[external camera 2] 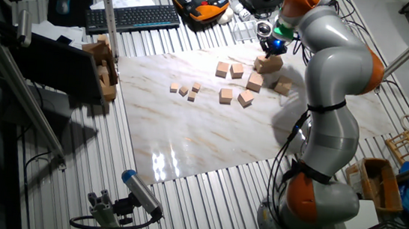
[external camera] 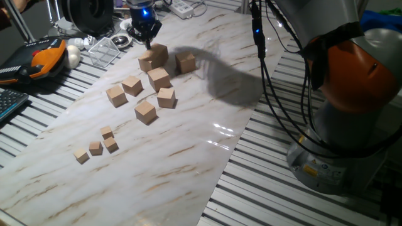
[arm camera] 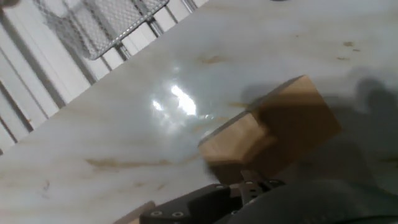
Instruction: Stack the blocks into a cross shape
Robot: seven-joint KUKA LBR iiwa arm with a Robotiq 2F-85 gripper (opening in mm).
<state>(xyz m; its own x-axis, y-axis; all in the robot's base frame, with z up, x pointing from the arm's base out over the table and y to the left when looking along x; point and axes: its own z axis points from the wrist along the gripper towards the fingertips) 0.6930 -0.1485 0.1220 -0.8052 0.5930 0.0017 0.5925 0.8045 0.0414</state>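
On the marble desk [external camera: 188, 157], going left to right in one fixed view, four small cubes [external camera: 95, 147] lie well apart from the work. Next come the loose blocks [external camera: 146, 110], scattered singly and none yet crossed. At the right end of the group, toward the far edge, sits the upper block [external camera: 153, 58], which seems to rest on or against a neighbour. The gripper [external camera: 149, 39] hangs directly above it, fingers pointing down at its top face. In the hand view that block [arm camera: 273, 140] lies just ahead of the fingers [arm camera: 205, 202], turned skew to them. I cannot tell whether they are spread or pinching it.
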